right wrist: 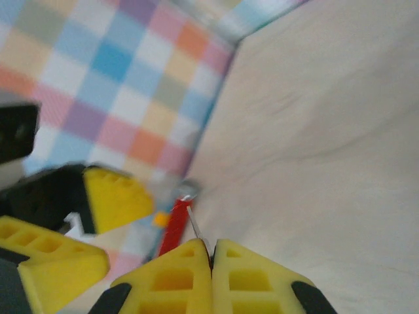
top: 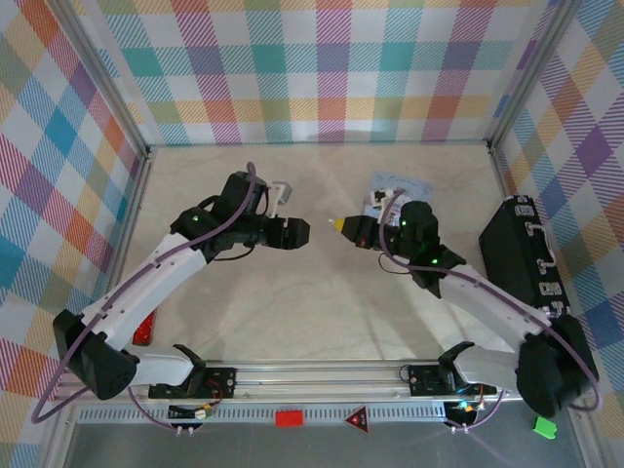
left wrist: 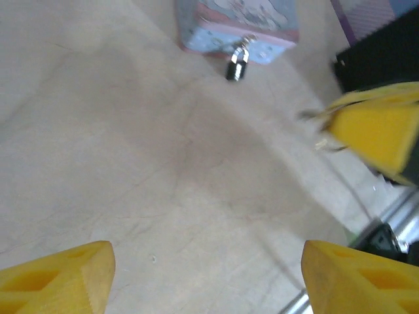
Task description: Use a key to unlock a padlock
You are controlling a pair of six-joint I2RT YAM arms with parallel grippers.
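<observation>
Left gripper (left wrist: 208, 278) agape; padlock (left wrist: 237, 64) tiny, silvery-black

The top camera looks down from behind the arm bases (top: 200, 375) onto the whole stone-patterned surface (top: 322, 312). The left wrist camera, low over the left yellow fingers (left wrist: 59, 275), faces the pale blue cartoon-printed tin (left wrist: 236, 23), shared with the top view. The right wrist camera, close over the right yellow fingers (right wrist: 252, 281), faces away from that tin toward the checked wall (right wrist: 98, 78).

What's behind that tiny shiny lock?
A pale blue cartoon-printed tin stands right behind the tiny silvery-and-black padlock, which seems to hang from its front. The tin's inside and its far side are hidden.
</observation>
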